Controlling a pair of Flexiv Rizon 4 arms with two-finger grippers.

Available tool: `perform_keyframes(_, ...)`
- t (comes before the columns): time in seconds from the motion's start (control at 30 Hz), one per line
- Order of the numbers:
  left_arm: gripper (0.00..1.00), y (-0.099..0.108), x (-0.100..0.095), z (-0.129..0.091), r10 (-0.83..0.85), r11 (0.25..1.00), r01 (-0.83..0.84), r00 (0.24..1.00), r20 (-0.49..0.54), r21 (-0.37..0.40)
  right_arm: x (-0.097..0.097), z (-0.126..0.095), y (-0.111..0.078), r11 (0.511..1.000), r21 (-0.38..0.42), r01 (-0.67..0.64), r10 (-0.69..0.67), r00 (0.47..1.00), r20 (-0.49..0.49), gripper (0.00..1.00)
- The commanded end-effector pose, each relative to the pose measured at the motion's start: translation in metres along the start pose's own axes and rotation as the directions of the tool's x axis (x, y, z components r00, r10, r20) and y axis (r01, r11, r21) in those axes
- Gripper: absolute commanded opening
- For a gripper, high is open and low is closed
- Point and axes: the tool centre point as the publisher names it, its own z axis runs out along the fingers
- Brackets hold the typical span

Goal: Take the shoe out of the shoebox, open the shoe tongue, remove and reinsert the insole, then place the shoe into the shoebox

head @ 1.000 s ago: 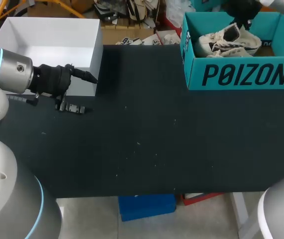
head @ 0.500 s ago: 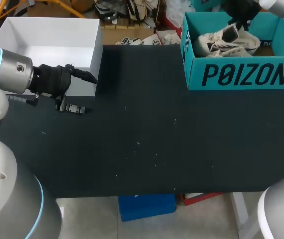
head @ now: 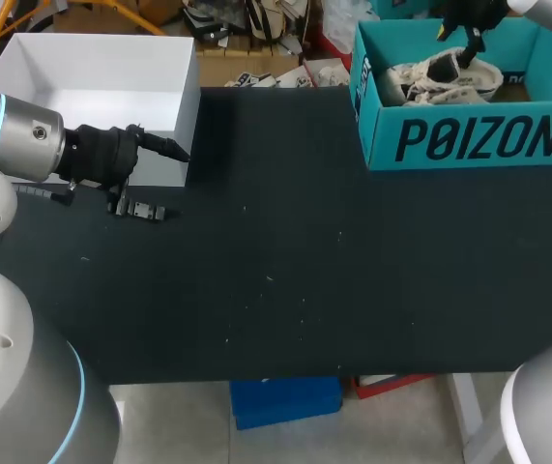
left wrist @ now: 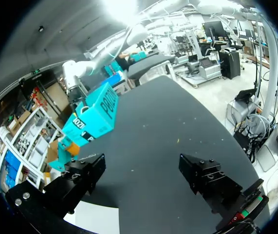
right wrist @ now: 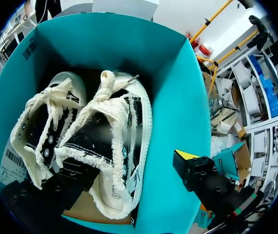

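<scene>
The shoebox [head: 469,140] stands at the far right of the table [head: 305,290], and an open box [head: 92,97] stands at the far left, well apart from it across the tabletop. Two shoes [right wrist: 80,126] lie side by side inside the shoebox, one next to a side wall. My left gripper [head: 164,147] hangs well above the table at the left, just before the open box's near right corner, its spread fingers pointing toward the shoebox. My right gripper [head: 457,39] hangs above the shoebox, over the shoes, one finger over the shoe nearer the wall and the other out by that wall.
</scene>
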Motion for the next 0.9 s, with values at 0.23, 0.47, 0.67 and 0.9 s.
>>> perform_keyframes(0.23, 1.00, 0.000, 0.001, 0.001, 0.002, 1.000, -0.002, 1.000, 0.004, -0.001, -0.001, -0.057, 0.000, 0.999, 0.048, 0.005, 0.013, 0.935, -0.354, 1.00)
perform_keyframes(0.47, 1.00, 0.000, 0.001, 0.001, 0.002, 1.000, -0.002, 1.000, 0.004, -0.001, -0.002, -0.094, 0.004, 0.995, 0.101, 0.009, 0.024, 0.947, -0.321, 0.77)
perform_keyframes(0.67, 1.00, 0.000, 0.001, 0.001, 0.002, 1.000, -0.002, 1.000, 0.004, -0.001, -0.001, -0.122, 0.020, 0.990, 0.135, 0.028, 0.015, 0.951, -0.309, 0.41)
perform_keyframes(0.9, 1.00, 0.000, 0.001, 0.001, 0.002, 1.000, -0.002, 1.000, 0.004, -0.001, 0.014, -0.153, 0.052, 0.983, 0.182, 0.037, 0.016, 0.960, -0.281, 0.46)
